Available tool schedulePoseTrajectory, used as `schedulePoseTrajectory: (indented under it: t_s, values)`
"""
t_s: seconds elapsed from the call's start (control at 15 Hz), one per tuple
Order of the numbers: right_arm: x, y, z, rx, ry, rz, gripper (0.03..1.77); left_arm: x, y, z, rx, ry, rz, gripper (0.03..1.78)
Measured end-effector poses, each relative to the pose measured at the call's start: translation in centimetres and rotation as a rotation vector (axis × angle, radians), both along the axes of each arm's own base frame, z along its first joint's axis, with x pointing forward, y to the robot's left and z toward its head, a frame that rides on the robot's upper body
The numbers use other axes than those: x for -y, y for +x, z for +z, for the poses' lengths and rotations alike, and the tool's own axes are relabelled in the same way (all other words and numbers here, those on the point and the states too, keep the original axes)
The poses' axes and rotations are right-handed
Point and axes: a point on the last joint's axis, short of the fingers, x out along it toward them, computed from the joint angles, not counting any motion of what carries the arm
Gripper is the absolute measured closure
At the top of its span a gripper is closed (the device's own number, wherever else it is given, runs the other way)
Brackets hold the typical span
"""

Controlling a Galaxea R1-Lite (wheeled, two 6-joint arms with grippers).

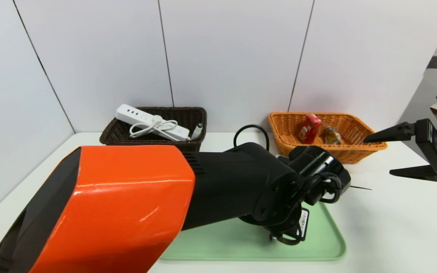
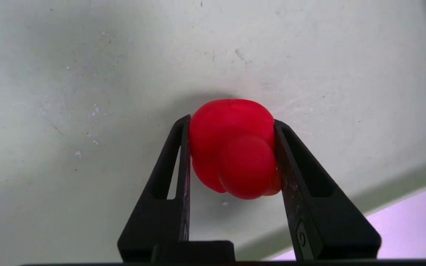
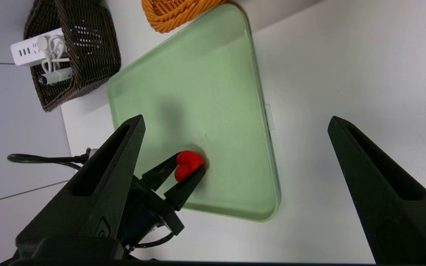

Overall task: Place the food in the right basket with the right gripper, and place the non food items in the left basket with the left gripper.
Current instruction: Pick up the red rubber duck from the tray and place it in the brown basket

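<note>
My left gripper (image 2: pixel 231 121) is shut on the small red rubber duck (image 2: pixel 235 147), low over the green tray (image 3: pixel 216 74). Whether the duck still touches the tray I cannot tell. In the head view the left arm (image 1: pixel 241 182) hides both. The dark brown basket (image 1: pixel 192 113) at the back left holds the white power strip (image 1: pixel 150 121) and the marker (image 1: pixel 197 131). The orange basket (image 1: pixel 355 121) at the back right holds the red carton (image 1: pixel 309 128) and the brown snack packet (image 1: pixel 332 135). My right gripper (image 1: pixel 378 156) hangs open and empty at the far right, above the table.
The green tray (image 1: pixel 241 242) lies at the table's front centre with a raised rim. White wall panels stand close behind both baskets. A black cable (image 1: pixel 250 132) loops up from the left arm between the baskets.
</note>
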Motion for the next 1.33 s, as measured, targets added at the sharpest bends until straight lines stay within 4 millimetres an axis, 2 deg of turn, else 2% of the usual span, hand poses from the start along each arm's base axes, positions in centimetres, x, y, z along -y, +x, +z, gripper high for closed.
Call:
schedulePoseTrajectory:
  t_s: [0.33, 0.6, 0.73, 1.0, 1.13, 1.33]
  values:
    - [0.0, 0.0, 0.0, -0.001, 0.000, 0.000, 0.09, -0.7, -0.2, 2.8, 0.042, -0.079, -0.001, 1.13]
    - [0.0, 0.1, -0.2, -0.006, 0.002, 0.001, 0.09, -2.9, 0.8, 6.5, 0.123, -0.158, 0.016, 1.13]
    - [0.0, 0.2, -0.2, -0.005, 0.001, 0.002, 0.09, -5.0, 2.1, 8.9, 0.183, -0.198, 0.048, 1.14]
    - [0.0, 0.4, -0.3, -0.008, 0.004, 0.007, 0.09, -11.6, 5.7, 13.2, 0.294, -0.241, 0.183, 1.14]
    - [0.0, 0.5, -0.4, -0.014, 0.004, 0.009, 0.09, -15.1, 8.0, 14.4, 0.342, -0.255, 0.282, 1.14]
    - [0.1, 0.8, -0.7, -0.023, 0.003, 0.012, 0.09, -19.0, 10.6, 14.6, 0.357, -0.255, 0.384, 1.14]
